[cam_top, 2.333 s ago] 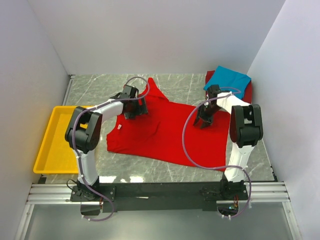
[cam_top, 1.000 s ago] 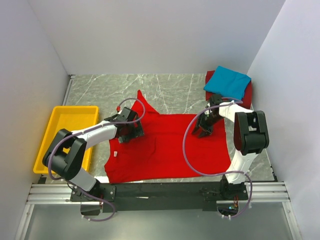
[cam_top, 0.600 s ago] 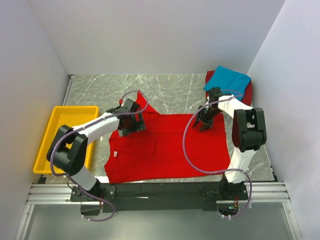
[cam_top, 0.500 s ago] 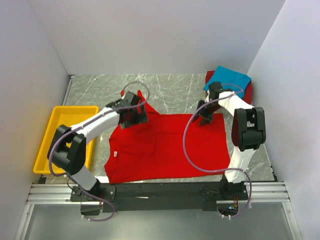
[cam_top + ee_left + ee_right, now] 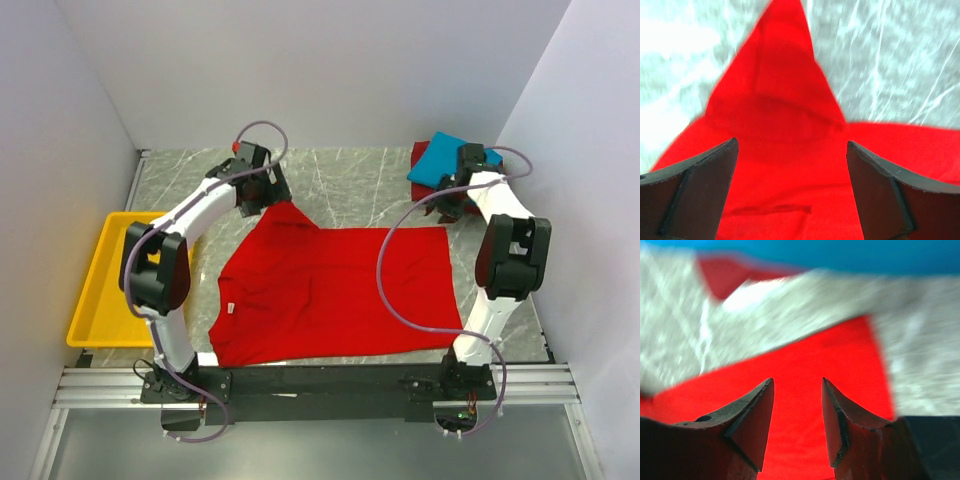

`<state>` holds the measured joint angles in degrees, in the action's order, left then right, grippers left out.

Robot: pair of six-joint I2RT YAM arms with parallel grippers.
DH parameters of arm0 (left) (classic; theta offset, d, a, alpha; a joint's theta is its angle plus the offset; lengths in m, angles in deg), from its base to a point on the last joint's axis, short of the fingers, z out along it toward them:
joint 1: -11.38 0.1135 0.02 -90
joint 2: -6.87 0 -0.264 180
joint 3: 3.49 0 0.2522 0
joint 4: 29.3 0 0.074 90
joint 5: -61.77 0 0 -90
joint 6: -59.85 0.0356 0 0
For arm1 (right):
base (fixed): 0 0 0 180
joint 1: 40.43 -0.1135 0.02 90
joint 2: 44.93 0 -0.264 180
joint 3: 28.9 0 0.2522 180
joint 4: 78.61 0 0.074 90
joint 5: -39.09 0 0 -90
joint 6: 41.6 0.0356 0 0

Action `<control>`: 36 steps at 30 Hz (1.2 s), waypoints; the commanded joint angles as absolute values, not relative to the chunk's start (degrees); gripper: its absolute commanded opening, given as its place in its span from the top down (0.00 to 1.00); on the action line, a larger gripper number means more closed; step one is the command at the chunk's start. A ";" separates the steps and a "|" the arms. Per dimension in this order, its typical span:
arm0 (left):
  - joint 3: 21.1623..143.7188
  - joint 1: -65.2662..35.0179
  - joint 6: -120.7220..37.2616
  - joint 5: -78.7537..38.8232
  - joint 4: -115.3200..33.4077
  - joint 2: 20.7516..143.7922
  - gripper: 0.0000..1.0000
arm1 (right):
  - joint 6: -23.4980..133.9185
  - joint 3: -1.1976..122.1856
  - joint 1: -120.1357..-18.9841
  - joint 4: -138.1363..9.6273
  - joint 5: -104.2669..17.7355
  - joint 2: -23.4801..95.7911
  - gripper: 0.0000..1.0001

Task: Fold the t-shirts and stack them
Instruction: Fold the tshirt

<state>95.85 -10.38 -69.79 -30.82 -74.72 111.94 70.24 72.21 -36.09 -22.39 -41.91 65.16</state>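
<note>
With left gripper (image 5: 792, 147) wide open and right gripper (image 5: 798, 385) half-open, both empty, best pinch the bright red t-shirt (image 5: 330, 290) evenly at its far corners

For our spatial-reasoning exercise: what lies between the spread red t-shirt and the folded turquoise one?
A strip of bare marble table, seen best in the right wrist view, separates the red t-shirt from the turquoise t-shirt.

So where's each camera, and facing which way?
Top: high behind the robot, looking down on the table; left arm and right arm show.
Left wrist: on the left arm, facing the bright red shirt; left gripper shows.
Right wrist: on the right arm, facing that shirt's edge and the blue shirt; right gripper shows.
All share the bright red shirt.
</note>
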 commanded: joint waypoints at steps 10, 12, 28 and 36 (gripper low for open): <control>107.57 -6.29 -69.88 -24.45 -71.98 117.87 0.07 | 69.14 73.81 -30.85 -29.43 -56.26 66.96 0.54; 107.83 -5.85 -70.05 -23.75 -71.89 118.57 0.07 | 68.44 72.67 -30.77 -30.92 -56.97 67.13 0.55; 113.10 -3.48 -70.05 -21.20 -73.03 125.42 0.08 | 69.49 67.74 -30.59 -34.53 -52.49 69.59 0.55; 115.56 -2.78 -70.23 -20.23 -72.50 129.11 0.09 | 69.66 66.51 -30.50 -34.26 -52.31 70.30 0.57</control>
<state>112.77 -2.97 -70.03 -21.55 -73.71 127.83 69.15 67.64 -30.96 -32.75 -52.45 69.66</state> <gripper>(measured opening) 0.915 0.435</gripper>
